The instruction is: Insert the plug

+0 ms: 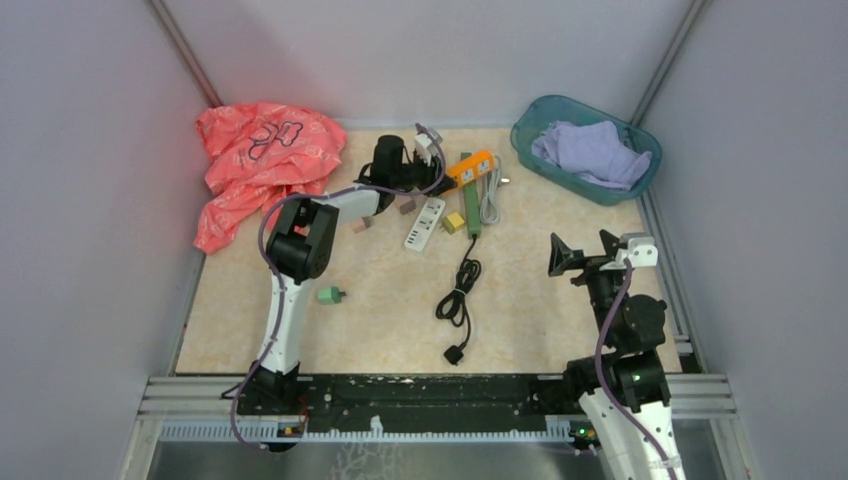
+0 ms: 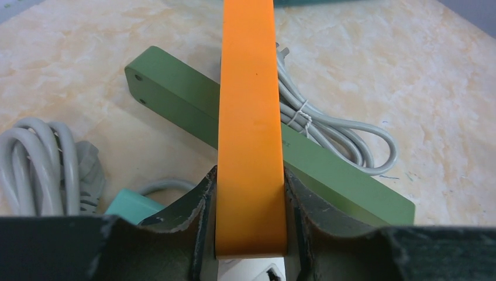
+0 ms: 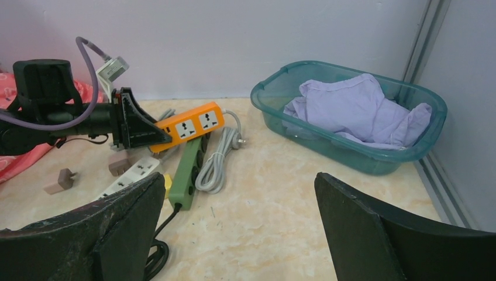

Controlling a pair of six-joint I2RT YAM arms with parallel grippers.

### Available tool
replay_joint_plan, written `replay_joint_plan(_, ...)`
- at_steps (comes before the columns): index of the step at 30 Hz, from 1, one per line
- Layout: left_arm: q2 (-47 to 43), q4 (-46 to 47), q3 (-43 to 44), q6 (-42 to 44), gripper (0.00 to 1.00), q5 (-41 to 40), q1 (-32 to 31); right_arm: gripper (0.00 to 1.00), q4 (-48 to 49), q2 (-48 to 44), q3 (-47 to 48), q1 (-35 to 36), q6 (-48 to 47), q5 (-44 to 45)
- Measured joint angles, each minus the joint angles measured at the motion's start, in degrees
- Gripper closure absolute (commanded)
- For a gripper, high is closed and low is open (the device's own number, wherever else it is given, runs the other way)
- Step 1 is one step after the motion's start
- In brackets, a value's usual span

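At the near edge of the surface, the right claw hung wide open and empty; the black plug lay loose to its left, not yet inserted. Farther back, the left claw was clamped on the orange power strip, which crossed over the green strip. Insertion apparently all left to do; no brand or writing legible.

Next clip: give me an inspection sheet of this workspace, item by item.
Surface: beige marbled tabletop, no spills seen.
Job's things: orange power strip crosses over green power strip; black plug lies loose near front.
Clutter: white power strip, green adapter, pink bag, teal basin holding purple cloth.
Grippers: left gripper shut on orange power strip; right gripper open, empty.
Cables: black cable loosely coiled; grey cable tied in bundle.
Surroundings: grey walls; metal rails along walls and front edge.
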Motion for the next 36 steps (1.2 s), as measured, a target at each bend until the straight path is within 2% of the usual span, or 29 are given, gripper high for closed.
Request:
replay_joint_plan(8, -4.0, 2.2, -5.4, -7.5, 1.00, 1.9, -1.4, 0.01, 0.0, 0.2, 0.0, 0.0, 0.0, -0.5)
replay_joint_plan(15, -10.0, 4.5, -9.3, -17.4, 1.00, 5.8, -3.1, 0.05, -0.9, 3.1, 0.5, 0.0, 0.1, -1.5)
replay_joint_plan(20, -16.1, 4.5, -12.8, -21.9, 1.00, 7.5, -3.9, 0.10, -2.3, 7.7, 3.1, 0.0, 0.9, -4.4)
replay_joint_plan(26, -24.0, 4.1, -17.9, -24.7, 1.00, 8.3, -4.6, 0.11, -3.9, 14.1, 6.8, 0.0, 2.4, -8.0)
replay_joint_plan(36, -34.5, 2.6, -25.0, -28.5, 1.00, 8.7, -5.2, 0.14, -4.6, 24.9, 7.2, 0.0, 8.2, -12.5)
